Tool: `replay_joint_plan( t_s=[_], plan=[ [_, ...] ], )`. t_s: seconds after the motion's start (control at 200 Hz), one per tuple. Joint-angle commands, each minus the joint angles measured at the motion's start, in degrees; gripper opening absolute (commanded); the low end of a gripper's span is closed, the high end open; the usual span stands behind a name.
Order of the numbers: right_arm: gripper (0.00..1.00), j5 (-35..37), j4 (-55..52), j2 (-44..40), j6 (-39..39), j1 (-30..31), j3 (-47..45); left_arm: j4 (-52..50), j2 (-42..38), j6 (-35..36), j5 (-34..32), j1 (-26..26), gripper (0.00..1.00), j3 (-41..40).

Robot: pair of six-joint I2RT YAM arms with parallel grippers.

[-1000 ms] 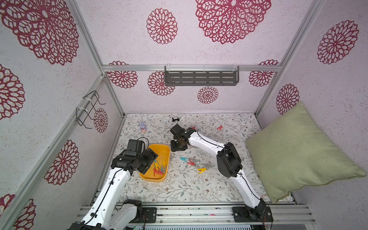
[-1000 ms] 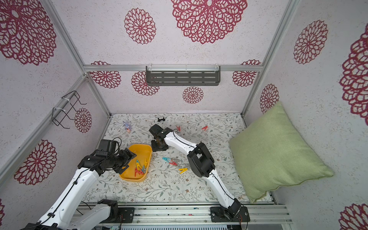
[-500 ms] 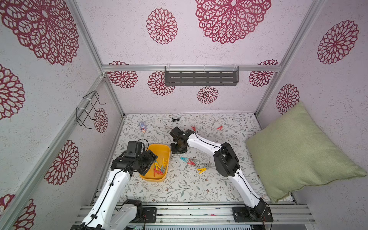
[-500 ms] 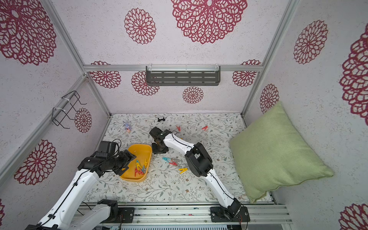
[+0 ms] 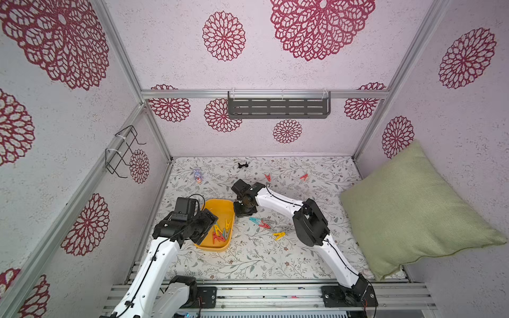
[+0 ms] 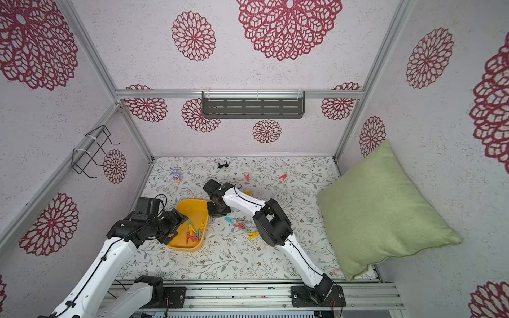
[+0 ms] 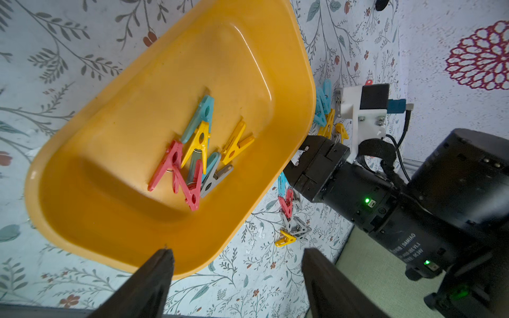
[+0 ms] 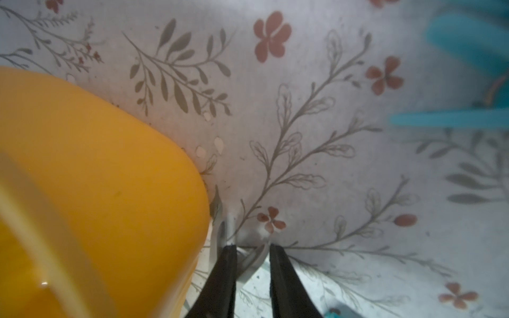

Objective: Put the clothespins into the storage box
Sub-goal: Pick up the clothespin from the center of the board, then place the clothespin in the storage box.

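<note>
Beside your right jaws: yellow-orange storage box (image 8: 96, 179). Between them: grey clothespin (image 8: 230, 228). Tabletop (image 8: 303, 137): white, grey leaves, red flowers. Boxed clothespins (image 7: 192, 159): red, yellow, teal, grey.

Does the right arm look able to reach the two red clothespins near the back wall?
Probably yes. The red clothespins lie on the bare floral surface just beyond the right arm's fingers, with nothing standing between.

The tray (image 7: 110, 179) is smooth, glossy plastic; the clothespins (image 7: 192, 159) in it are matt plastic. The table cover (image 5: 248, 256) looks smooth and matt, the pillow (image 5: 407, 209) coarse woven cloth, the shelf (image 5: 278, 107) dull metal, the walls (image 5: 170, 55) rough and grainy.
</note>
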Motion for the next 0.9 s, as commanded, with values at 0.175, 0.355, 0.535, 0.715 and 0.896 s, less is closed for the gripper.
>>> replay_joint_plan(
  t_s=[0.175, 0.355, 0.535, 0.715, 0.896],
  plan=[
    [0.16, 2.0, -1.8, -1.8, -0.7, -0.3, -0.9, 0.0, -1.4, -0.3, -0.4, 0.5, 0.81, -0.2],
    [0.07, 4.0, -1.8, -4.9, -2.2, -1.5, -0.2, -1.1, -0.6, 0.8, -0.8, 0.8, 0.81, 1.6],
    [0.01, 6.6, -5.5, -5.9, -4.5, -1.9, 5.7, -2.6, 1.2, 3.3, -0.1, 3.1, 0.81, 4.8],
    [0.0, 5.5, -9.5, -4.0, -7.2, -0.8, 17.3, -4.8, 3.5, 7.2, 1.1, 7.1, 0.81, 8.8],
    [0.01, 0.6, -9.0, -2.2, -9.2, 2.1, 23.8, -6.9, 4.2, 10.4, 2.1, 11.5, 0.81, 10.8]
  ],
)
